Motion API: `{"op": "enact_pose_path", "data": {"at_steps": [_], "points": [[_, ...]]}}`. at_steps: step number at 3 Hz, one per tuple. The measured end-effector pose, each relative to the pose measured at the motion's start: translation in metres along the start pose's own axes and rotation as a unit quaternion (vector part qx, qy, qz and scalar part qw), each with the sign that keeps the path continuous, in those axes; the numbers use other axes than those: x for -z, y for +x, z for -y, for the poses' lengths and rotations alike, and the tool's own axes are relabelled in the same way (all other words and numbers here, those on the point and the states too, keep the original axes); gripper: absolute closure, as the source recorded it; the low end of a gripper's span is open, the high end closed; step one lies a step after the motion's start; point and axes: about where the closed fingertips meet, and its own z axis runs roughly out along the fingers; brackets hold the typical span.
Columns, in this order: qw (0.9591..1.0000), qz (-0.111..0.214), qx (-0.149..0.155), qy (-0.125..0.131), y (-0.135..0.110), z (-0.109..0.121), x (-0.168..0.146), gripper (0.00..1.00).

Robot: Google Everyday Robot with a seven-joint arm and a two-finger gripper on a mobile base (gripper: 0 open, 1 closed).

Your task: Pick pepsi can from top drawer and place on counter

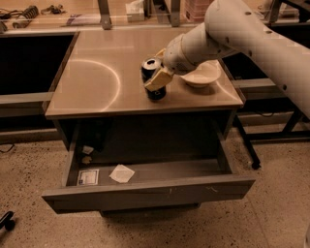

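The pepsi can (152, 80), dark blue with a silver top, is upright over the front middle of the tan counter (97, 77). I cannot tell whether its base touches the surface. My gripper (156, 72) reaches in from the right on a white arm and is shut on the can, one tan finger (159, 79) across its front. The top drawer (145, 191) stands pulled open below the counter, its grey floor showing.
A white bowl (201, 75) sits on the counter just right of the can, behind my wrist. In the drawer lie a white paper scrap (121, 173), a small card (88, 177) and bits at the left. A cluttered bench with metal posts (104, 12) runs behind.
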Motion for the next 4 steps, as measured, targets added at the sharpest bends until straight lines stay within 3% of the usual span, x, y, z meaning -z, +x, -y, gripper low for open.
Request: {"op": "enact_pose_path", "data": {"at_steps": [1, 2, 4], "points": [[0.9996, 0.018, -0.013, 0.017, 0.0150, 0.0098, -0.0107, 1.00], [0.9996, 0.018, -0.013, 0.017, 0.0150, 0.0098, -0.0107, 0.81], [0.9996, 0.018, -0.013, 0.017, 0.0150, 0.0098, -0.0108, 0.35]]}}
